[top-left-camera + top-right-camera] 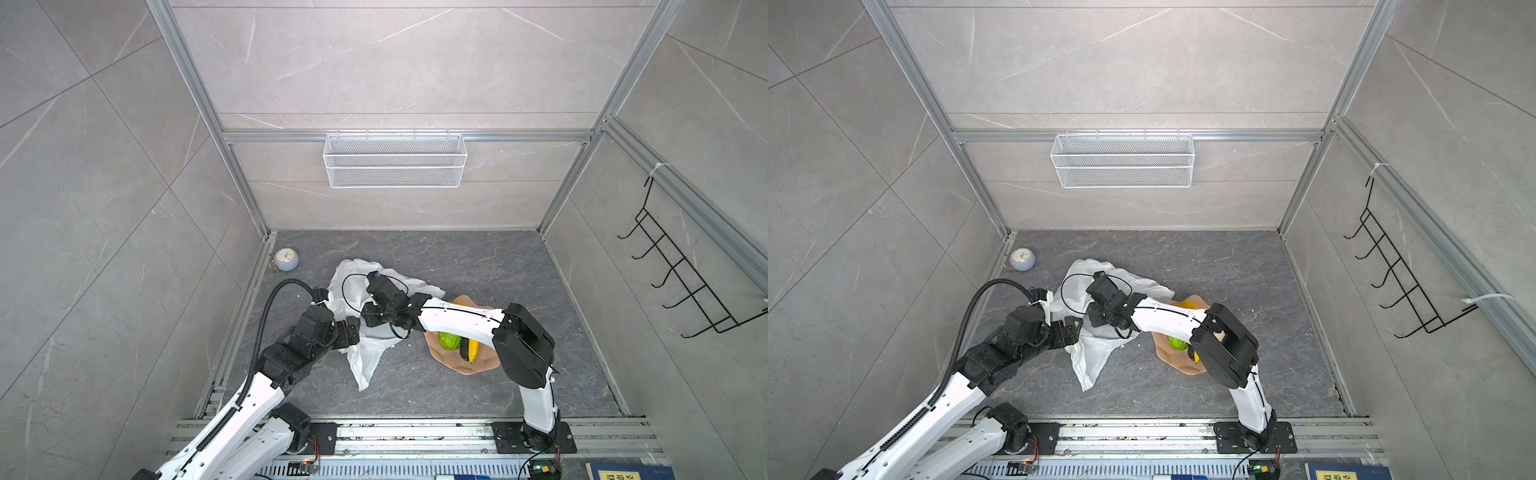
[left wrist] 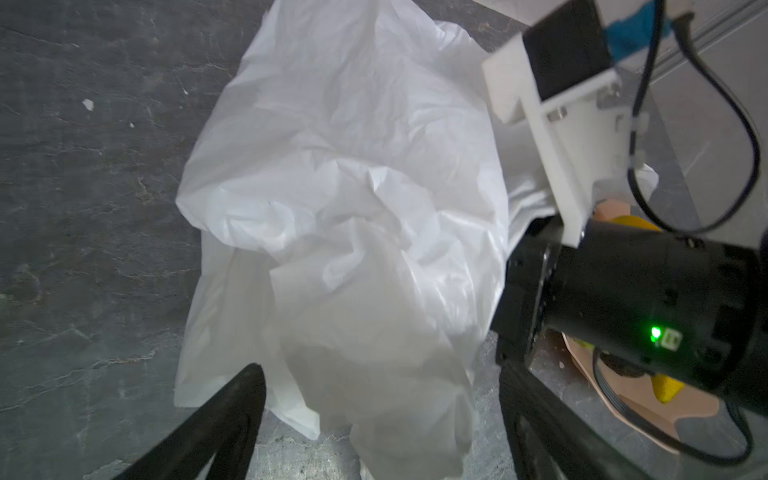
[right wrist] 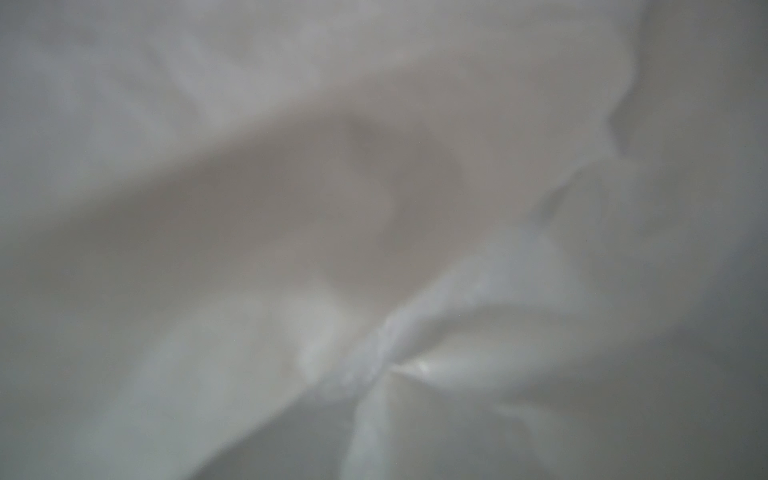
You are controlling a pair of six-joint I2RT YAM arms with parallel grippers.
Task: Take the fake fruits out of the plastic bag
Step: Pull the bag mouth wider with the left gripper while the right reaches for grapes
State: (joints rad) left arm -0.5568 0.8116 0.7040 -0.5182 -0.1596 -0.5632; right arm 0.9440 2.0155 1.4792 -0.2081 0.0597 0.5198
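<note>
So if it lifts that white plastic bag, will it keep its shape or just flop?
Probably flop: the plastic bag lies crumpled in soft folds, so it should sag and drape. It looks thin and slightly see-through, so it is likely very light and easily dragged. A pinch might gather only a bit of film.

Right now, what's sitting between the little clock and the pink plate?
The crumpled white plastic bag lies between the clock and the plate, with the right arm reaching over it; both top views show this.
</note>
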